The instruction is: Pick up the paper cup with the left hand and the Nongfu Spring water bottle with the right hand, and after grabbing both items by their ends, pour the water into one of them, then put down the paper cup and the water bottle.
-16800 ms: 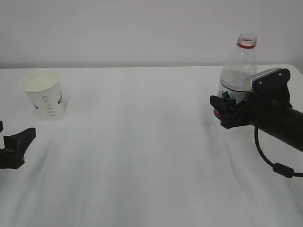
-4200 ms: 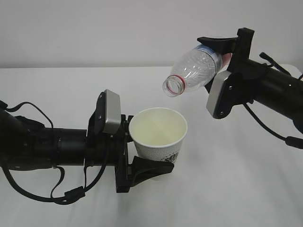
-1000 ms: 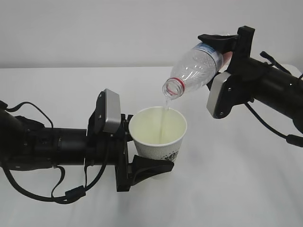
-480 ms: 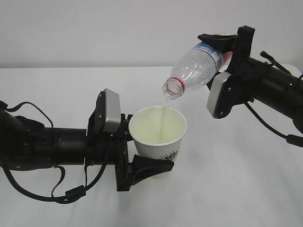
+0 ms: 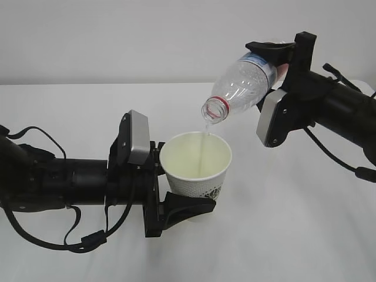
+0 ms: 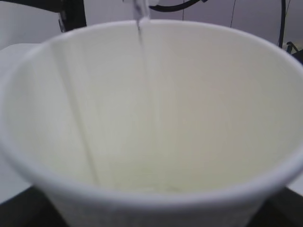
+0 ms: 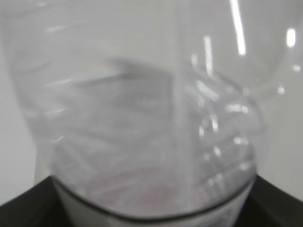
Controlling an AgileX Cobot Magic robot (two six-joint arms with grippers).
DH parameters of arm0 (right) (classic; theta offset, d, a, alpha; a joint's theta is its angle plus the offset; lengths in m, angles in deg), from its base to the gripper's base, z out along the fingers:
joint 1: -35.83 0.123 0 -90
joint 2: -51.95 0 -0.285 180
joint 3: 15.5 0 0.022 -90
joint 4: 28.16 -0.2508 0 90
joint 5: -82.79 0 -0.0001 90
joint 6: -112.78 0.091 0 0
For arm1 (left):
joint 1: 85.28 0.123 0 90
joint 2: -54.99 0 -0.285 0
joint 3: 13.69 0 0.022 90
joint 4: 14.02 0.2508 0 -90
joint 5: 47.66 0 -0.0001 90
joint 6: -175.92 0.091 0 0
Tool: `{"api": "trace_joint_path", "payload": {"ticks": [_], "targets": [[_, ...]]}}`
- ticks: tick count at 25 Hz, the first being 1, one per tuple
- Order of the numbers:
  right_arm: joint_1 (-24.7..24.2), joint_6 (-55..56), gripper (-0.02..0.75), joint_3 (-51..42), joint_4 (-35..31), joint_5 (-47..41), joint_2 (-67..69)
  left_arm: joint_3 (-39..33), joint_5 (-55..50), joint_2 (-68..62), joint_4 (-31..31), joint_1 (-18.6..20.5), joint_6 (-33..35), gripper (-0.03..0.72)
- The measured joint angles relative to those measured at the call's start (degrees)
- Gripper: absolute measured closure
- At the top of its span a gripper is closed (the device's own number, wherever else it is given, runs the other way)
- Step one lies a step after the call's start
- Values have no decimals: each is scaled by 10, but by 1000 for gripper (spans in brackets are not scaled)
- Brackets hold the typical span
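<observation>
Clamping fingers hold tapered paper cup (image 5: 196,164) and ribbed clear bottle (image 5: 242,85), thin water (image 5: 203,150) streaming.

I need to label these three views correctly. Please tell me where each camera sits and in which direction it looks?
Exterior: in front of the table, slanting down; shows left hand gripping the paper cup, right hand tilting the water bottle.
Left wrist: behind the cup, looking into it; no jaws clearly shown.
Right wrist: against the bottle; black edge below.
Shared: the water stream appears in exterior and left wrist.
</observation>
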Motion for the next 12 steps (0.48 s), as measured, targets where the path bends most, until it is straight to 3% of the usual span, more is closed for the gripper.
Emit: {"api": "trace_joint_path", "payload": {"ticks": [12], "targets": [[0, -7, 196, 0, 0, 0, 0, 0, 0, 0, -3, 0, 0, 89]]}}
